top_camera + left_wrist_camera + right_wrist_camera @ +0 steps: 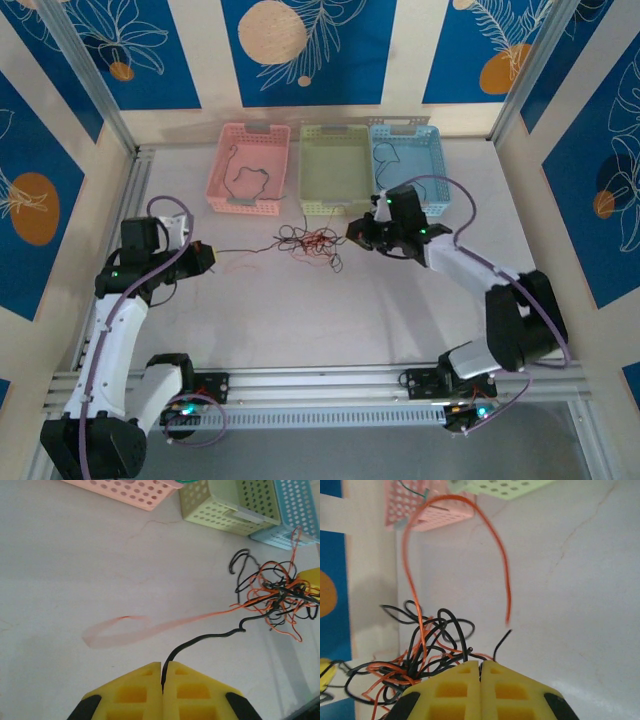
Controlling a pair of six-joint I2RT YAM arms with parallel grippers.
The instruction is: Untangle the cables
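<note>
The cables [312,243] lie knotted on the desk [300,320] just before the green basket [335,206]. The left claw [162,680], out left of that basket, grips one black strand [200,640] taut. The right claw [480,672] clenches one thin black wire from the clump, seemingly anchoring it so the strand draws free.

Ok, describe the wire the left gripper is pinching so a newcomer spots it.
On the white table, in front of the pale green perforated plastic basket, lies a tangled clump of black and orange wires. One thin black wire leads from it into the shut left gripper. Unlike the orange strand alongside, it is dark and held.
</note>
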